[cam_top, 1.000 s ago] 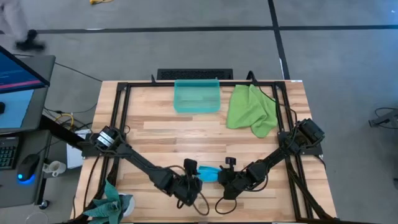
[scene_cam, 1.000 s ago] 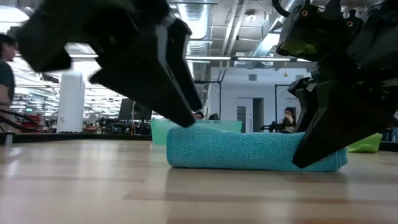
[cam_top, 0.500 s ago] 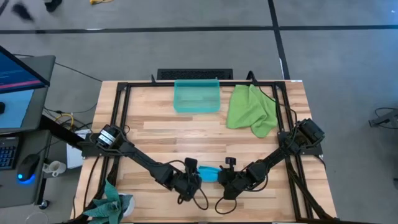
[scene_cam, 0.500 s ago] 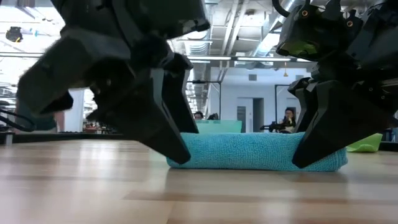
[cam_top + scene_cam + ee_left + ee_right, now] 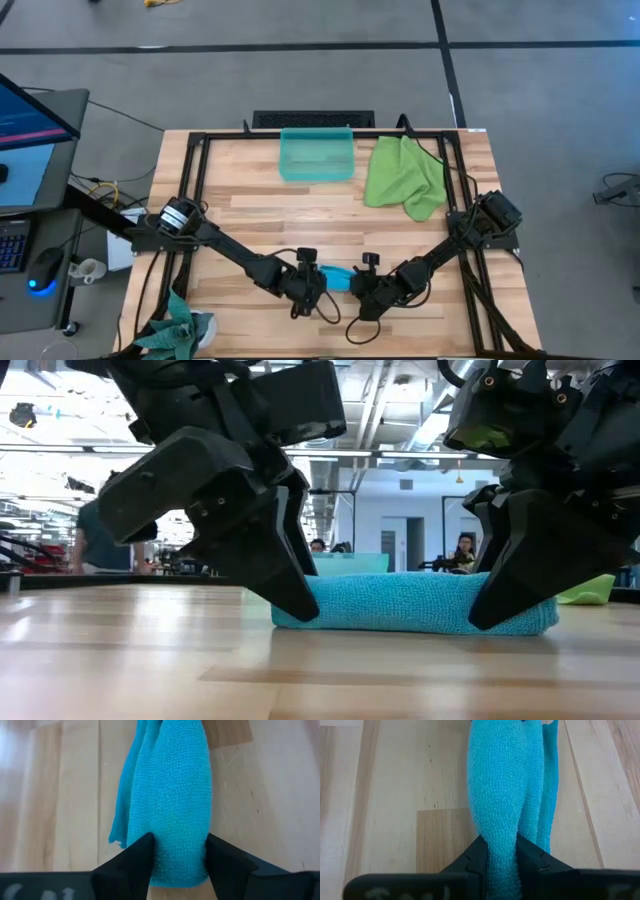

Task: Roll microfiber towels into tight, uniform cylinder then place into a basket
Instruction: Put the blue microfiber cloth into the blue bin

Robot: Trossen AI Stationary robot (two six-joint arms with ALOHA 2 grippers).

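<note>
Two grippers are set at opposite ends of one rolled blue towel near the front edge of the table. The left gripper is closing around its end of the roll, whose cloth is seen between the two dark fingers in the left wrist view. The right gripper is clenched on the other end, where the cloth is pinched narrow between its fingers. In the low view the roll is seen lying flat on the wood, with the left gripper planted on one end and the right gripper on the other. From above, only a short strip of the blue towel is visible between the left gripper and the right gripper, and both arms are stretched inward from the table's side edges.

Farther back, the basket is placed at the rear middle of the table, well apart from the roll. Just beside it, toward the right arm's side, the lime green towel is spread loosely, unrolled. A person is seen in the room behind the table in the low view.
</note>
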